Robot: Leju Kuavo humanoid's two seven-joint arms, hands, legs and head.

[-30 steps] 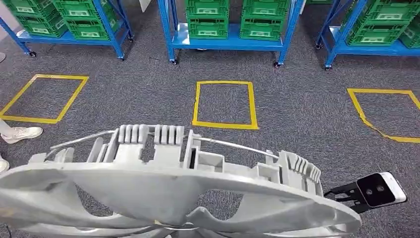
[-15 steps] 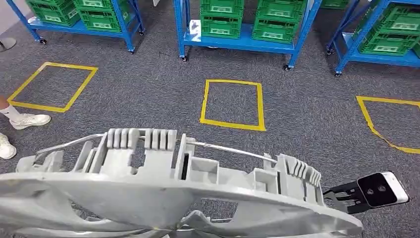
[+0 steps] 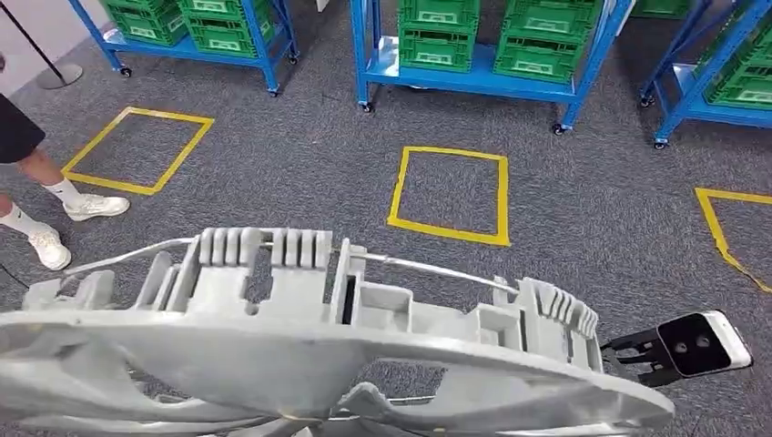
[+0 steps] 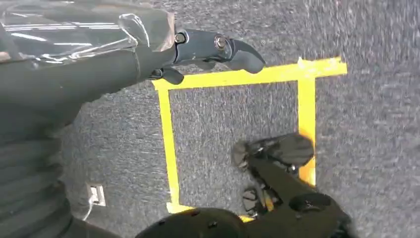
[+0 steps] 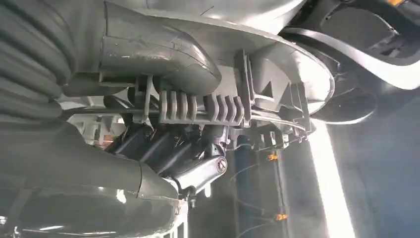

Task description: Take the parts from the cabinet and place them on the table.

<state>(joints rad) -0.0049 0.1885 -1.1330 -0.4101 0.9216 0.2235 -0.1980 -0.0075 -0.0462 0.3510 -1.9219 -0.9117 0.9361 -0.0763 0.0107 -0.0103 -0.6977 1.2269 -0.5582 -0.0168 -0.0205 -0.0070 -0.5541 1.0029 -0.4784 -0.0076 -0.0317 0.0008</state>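
A large grey moulded plastic part (image 3: 309,355) is lying across the lower half of the head view, its long axis running side to side, held above the carpet. It is a broad, curved frame: a smooth matte rim sweeps along the near edge, open cut-outs are showing the floor through it, and ribbed, comb-like blocks and boxy sockets are standing up along its far side. A thin rod is arching over those blocks from end to end. The near edge and the left end are being cut off by the frame border.

In the right wrist view, the right hand (image 5: 173,148) is gripping the part from beneath, dark fingers (image 5: 148,141) lying pressed together under a ribbed section, the thick grey thumb (image 5: 163,54) bearing against the curved shell. In the left wrist view, the left hand (image 4: 198,49) is coming in with a glossy grey covering on it; a dark fingertip is jutting out past it, but whether the fingers are clasping the part cannot be told.

The floor is speckled grey carpet (image 3: 583,218) marked with yellow tape squares (image 3: 449,194). Blue metal racks on castors (image 3: 473,77) are carrying green slatted plastic crates (image 3: 437,36) along the far side. A person's legs in white socks and trainers (image 3: 55,218) are standing at the left. A white-cased camera on a black bracket (image 3: 692,346) is projecting at the right.
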